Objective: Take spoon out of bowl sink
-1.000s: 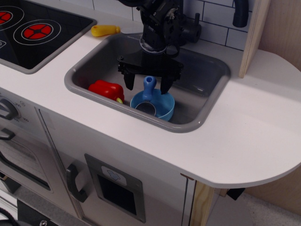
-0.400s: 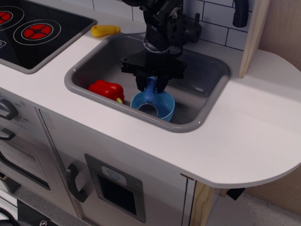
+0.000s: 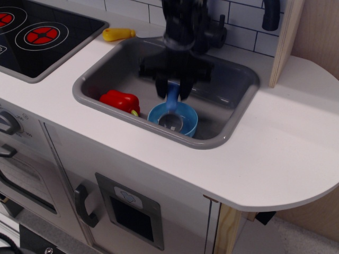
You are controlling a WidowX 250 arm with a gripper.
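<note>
The grey sink [image 3: 233,92] is set in the white counter. The light-blue bowl [image 3: 186,126] sits at the sink's front. My black gripper [image 3: 173,91] hangs over the bowl and is shut on the blue handle of the spoon [image 3: 172,110]. The spoon hangs nearly upright, its silver-grey scoop head down over the bowl's opening. I cannot tell whether the scoop still touches the bowl. The gripper looks blurred from motion.
A red toy pepper [image 3: 119,100] lies in the sink left of the bowl. A yellow-handled utensil [image 3: 118,34] lies on the counter behind the sink. The black stovetop [image 3: 42,37] with red rings is at the left. A wooden post [image 3: 285,37] stands at the right.
The open fingers were already around the spoon's handle and shut on it. The gripper has since risen a little, tipping the spoon more upright with its scoop lifted in the bowl.
</note>
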